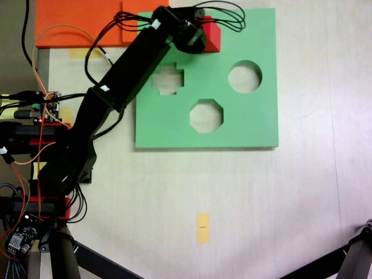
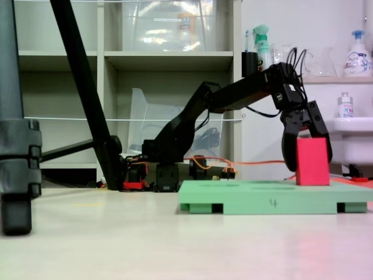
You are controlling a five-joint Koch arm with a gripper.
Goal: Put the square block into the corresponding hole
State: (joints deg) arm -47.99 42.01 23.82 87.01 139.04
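The square block (image 2: 312,161) is a bright red foam cube standing upright on the top face of the green foam board (image 2: 262,198). Seen from above, the block (image 1: 212,36) is at the board's (image 1: 256,128) far edge, partly under the arm's head. My gripper (image 2: 309,163) comes down over it with one finger (image 2: 289,149) against its left side and the other behind its right side, shut on it. From above, the gripper (image 1: 197,35) covers the block's left part. The corresponding hole is hidden under the block and arm.
The board has a cross-shaped cutout (image 1: 168,79), a round hole (image 1: 244,77) and an octagonal cutout (image 1: 206,115). Orange foam slabs (image 1: 81,23) lie at the top left. Wires and electronics (image 1: 35,110) sit beside the arm's base. A black tripod leg (image 2: 81,87) stands at the left.
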